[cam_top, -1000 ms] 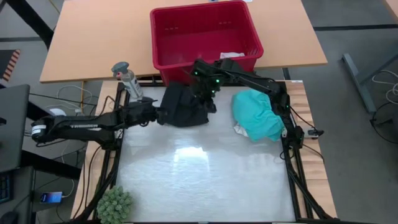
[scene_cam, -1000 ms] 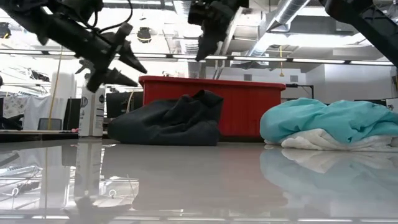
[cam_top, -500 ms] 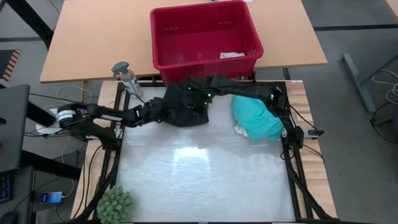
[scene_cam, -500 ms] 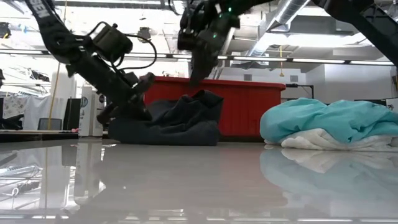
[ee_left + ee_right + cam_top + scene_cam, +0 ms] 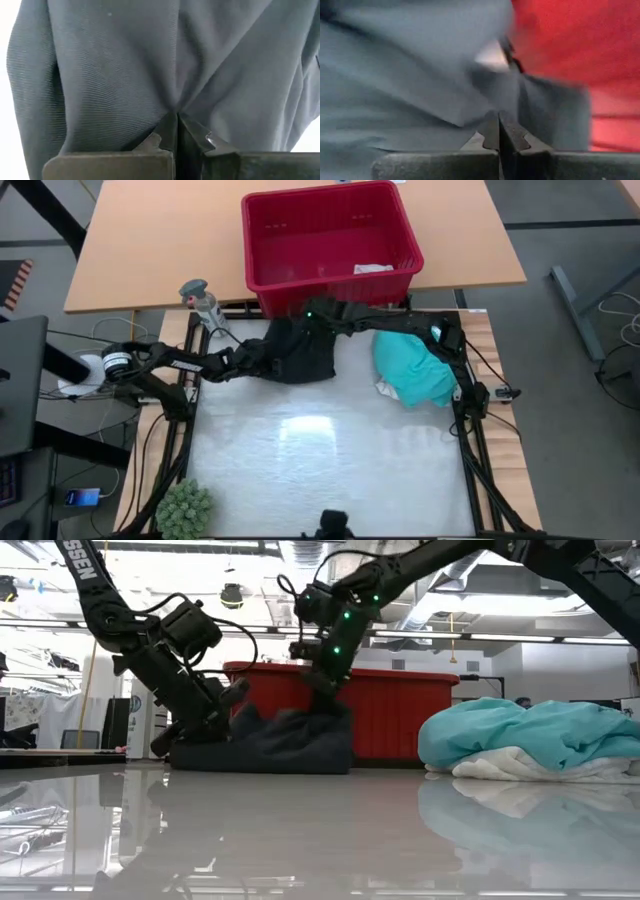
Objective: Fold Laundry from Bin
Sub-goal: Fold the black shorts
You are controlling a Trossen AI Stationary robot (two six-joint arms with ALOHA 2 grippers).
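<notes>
Right now my left claw (image 5: pixel 248 358) is clamped on the black clothing (image 5: pixel 300 352), upper middle of the high view. My right claw (image 5: pixel 310 320) pinches its far edge beside the bin (image 5: pixel 330 240).

A spray bottle (image 5: pixel 204 305) stands at the white mat's (image 5: pixel 330 470) far left corner. A spiky green plant (image 5: pixel 184 509) sits at its near left corner.

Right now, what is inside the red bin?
In the high view, the red bin holds one small pale piece lying against its near wall, toward the right arm's side. The rest of the floor looks bare. The low view shows only its outer wall.
</notes>
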